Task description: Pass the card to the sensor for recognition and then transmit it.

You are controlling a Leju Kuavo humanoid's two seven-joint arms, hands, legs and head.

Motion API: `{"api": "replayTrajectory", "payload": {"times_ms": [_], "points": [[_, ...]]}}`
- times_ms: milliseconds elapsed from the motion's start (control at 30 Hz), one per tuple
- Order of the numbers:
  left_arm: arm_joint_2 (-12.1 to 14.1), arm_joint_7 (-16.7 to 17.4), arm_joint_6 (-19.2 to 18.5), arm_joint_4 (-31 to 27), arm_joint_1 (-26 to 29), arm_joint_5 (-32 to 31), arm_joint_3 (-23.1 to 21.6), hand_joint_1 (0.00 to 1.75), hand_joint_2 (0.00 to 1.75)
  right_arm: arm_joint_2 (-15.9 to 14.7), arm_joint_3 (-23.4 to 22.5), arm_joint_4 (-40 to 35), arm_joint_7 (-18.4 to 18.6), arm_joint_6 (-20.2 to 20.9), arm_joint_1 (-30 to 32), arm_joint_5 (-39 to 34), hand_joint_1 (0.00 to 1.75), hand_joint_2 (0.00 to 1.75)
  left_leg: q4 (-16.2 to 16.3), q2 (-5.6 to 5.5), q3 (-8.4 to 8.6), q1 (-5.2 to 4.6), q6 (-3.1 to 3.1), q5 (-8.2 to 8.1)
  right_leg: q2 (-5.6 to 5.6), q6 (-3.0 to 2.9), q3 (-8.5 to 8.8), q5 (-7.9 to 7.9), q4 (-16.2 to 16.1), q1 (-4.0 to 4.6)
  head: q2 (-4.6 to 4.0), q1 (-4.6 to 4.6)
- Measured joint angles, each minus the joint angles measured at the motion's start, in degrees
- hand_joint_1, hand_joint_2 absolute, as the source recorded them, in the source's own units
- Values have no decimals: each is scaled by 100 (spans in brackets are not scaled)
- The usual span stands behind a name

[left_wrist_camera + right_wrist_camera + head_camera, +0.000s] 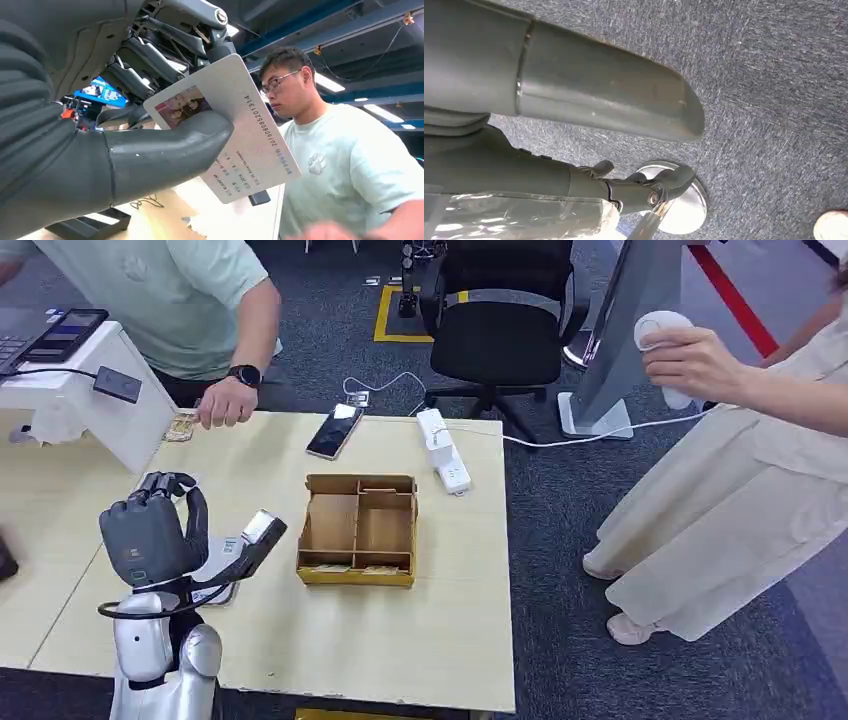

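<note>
While I watch the head view, my left hand (152, 532) hangs above the counter (420, 640), on the near side of the white sensor stand (95, 400) and well apart from it. From the left wrist, the card (250, 135) is clamped between thumb and fingers (150, 60), much of it jutting free; a shallow pinch could let it twist or slip on the reach. From the right wrist, the right hand (589, 125) hangs over carpet, fingers apart, holding nothing.
</note>
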Motion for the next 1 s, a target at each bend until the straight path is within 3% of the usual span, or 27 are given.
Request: {"api": "replayTrajectory", "payload": {"times_ms": [300, 533, 800, 1000], "points": [[-44, -96, -286, 0, 8, 354, 13, 175, 175, 0, 0, -2, 2, 2, 1, 2, 0, 0, 0, 0, 0, 0, 0, 0, 0, 0, 0, 0, 0, 0, 0, 0], [-131, -186, -810, 0, 9, 889, 181, 175, 175, 0, -4, -11, 0, 11, 7, 2, 0, 0, 0, 0, 0, 0, 0, 0, 0, 0, 0, 0, 0, 0, 0, 0], [-291, -48, -1467, 15, 15, 1373, 533, 175, 175, 0, -11, -20, -11, 26, 9, 2, 0, 0, 0, 0, 0, 0, 0, 0, 0, 0, 0, 0, 0, 0, 0, 0], [-372, -48, -1528, 22, 16, 1403, 684, 175, 175, -2, -11, -26, -15, 26, 10, 2, 0, 0, 0, 0, 0, 0, 0, 0, 0, 0, 0, 0, 0, 0, 0, 0]]}}
